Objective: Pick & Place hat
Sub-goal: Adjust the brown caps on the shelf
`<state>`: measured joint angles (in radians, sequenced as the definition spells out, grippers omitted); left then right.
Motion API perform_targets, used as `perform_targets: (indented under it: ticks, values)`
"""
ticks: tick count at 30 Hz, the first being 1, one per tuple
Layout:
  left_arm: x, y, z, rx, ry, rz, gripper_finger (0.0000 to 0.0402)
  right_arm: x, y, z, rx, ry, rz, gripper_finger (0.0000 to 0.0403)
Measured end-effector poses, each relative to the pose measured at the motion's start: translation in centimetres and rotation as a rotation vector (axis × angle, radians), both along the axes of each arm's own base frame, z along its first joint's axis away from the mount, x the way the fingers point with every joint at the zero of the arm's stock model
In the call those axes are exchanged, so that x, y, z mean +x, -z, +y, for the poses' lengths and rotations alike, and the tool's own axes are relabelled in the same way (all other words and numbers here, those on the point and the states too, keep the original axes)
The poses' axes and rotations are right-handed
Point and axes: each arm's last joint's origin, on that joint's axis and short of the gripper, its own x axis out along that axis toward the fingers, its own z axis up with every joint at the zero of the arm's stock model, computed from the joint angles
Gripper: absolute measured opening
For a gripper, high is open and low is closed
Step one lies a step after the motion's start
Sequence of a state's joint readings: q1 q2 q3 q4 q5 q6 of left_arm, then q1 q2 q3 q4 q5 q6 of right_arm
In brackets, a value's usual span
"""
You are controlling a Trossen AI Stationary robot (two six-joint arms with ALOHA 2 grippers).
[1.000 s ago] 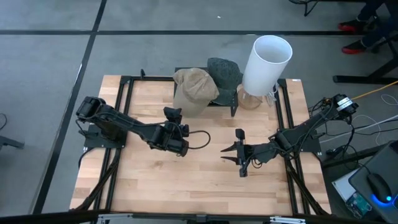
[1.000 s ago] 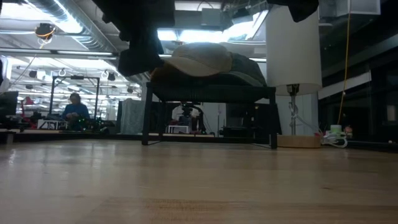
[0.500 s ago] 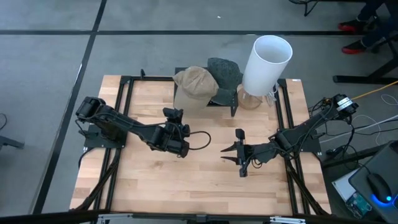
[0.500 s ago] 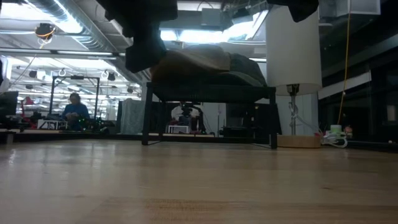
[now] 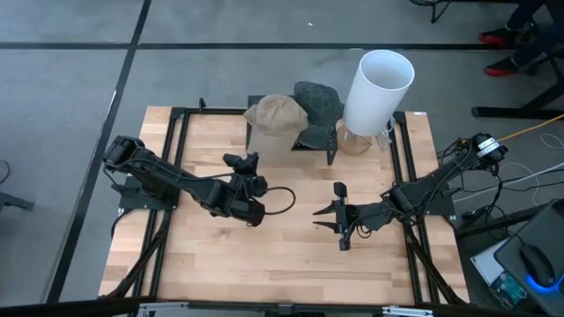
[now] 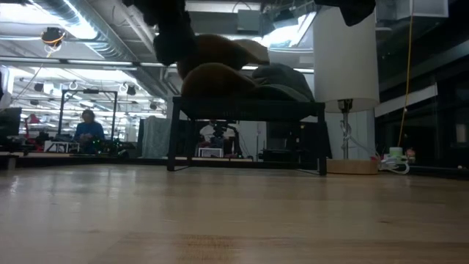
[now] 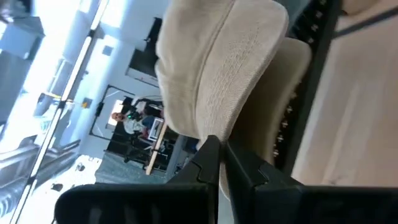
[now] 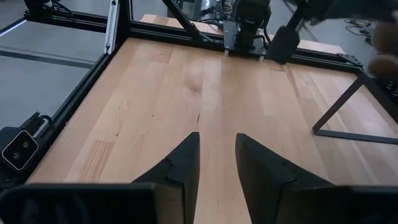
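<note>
A tan hat [image 5: 276, 114] is held up over a black rack [image 5: 333, 145] at the table's far middle, beside a dark grey hat [image 5: 317, 99] on the same rack. My left gripper [image 5: 247, 161] is just on the near side of the rack and is shut on the tan hat [image 7: 224, 68]. In the low view the tan hat [image 6: 220, 62] humps up above the rack top. My right gripper [image 5: 340, 220] stands open over the bare wood right of the table's middle, with nothing between its fingers [image 8: 186, 155]. My left gripper pinches the tan hat's near edge [image 7: 214, 127] between its two shut fingers. The fingers reach in from the table's near side, toward the rack. The gripped side of the hat is raised, and its far part is up off the rack too.
A tall white lamp shade [image 5: 379, 88] on a wooden base [image 5: 352, 141] stands right of the rack. Black frame rails [image 5: 172, 141] run along both sides of the table. A person sits far off in the room behind [image 6: 88, 128].
My left gripper has shut on the tan hat's near edge and risen with it. The hat's near part has come up off the rack and bunched toward the far side, and its far part has come up too.
</note>
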<state>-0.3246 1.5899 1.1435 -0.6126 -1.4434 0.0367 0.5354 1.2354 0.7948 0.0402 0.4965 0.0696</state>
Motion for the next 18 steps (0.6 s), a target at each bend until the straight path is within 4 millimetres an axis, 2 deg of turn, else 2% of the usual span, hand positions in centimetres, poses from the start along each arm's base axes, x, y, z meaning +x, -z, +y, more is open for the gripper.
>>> perform_targets:
  ticks: [7,18]
  values:
    - [-0.5,-1.2,0.0,0.073,-0.046,-0.068,0.0003,0.0,0.0,0.0,0.0,0.0,0.0,0.0103]
    - [0.3,-1.8,2.1,0.114,-0.128,-0.007,0.0003,0.0,0.0,0.0,0.0,0.0,0.0,0.0103]
